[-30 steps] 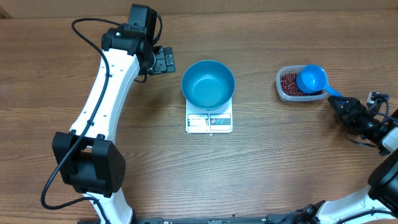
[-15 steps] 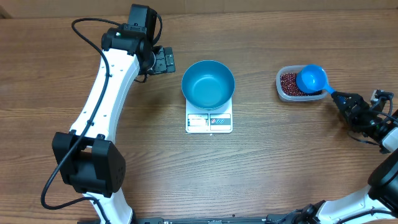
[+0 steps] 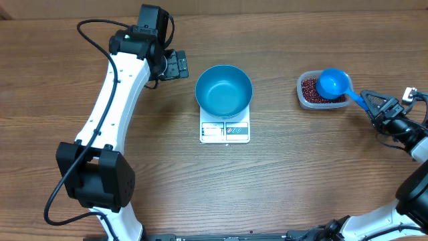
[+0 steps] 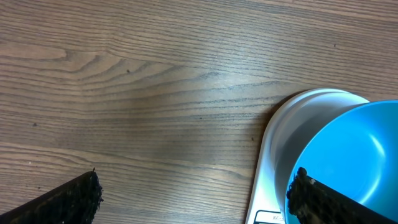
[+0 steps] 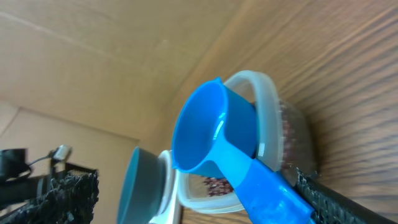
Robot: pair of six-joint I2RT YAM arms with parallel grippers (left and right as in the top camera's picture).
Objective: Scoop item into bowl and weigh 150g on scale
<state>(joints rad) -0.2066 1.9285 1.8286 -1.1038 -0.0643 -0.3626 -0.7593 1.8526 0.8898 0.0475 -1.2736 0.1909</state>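
Note:
The bright blue bowl (image 3: 224, 90) stands empty on the white scale (image 3: 225, 132) at mid-table. To the right, dark red-brown beans (image 3: 310, 89) fill a clear tub (image 3: 302, 98). A blue scoop (image 3: 333, 83) rests on the tub's rim, its handle (image 3: 356, 100) pointing right. My right gripper (image 3: 372, 104) is open, and the handle's end lies between its fingers. In the right wrist view the handle (image 5: 267, 186) sits close to the right finger (image 5: 326, 202), apart from the left one. My left gripper (image 3: 176, 65) hangs open left of the bowl, holding nothing.
In the left wrist view, the scale's edge (image 4: 273, 149) and the bowl (image 4: 351, 149) lie at the right, behind my open left gripper (image 4: 193, 202). Bare wooden tabletop surrounds the scale and the tub. The table's far edge runs along the top of the overhead view.
My right gripper has shifted toward the far side and turned, so that its open fingers now bracket the scoop handle's end. The left arm, bowl and scale have not moved.

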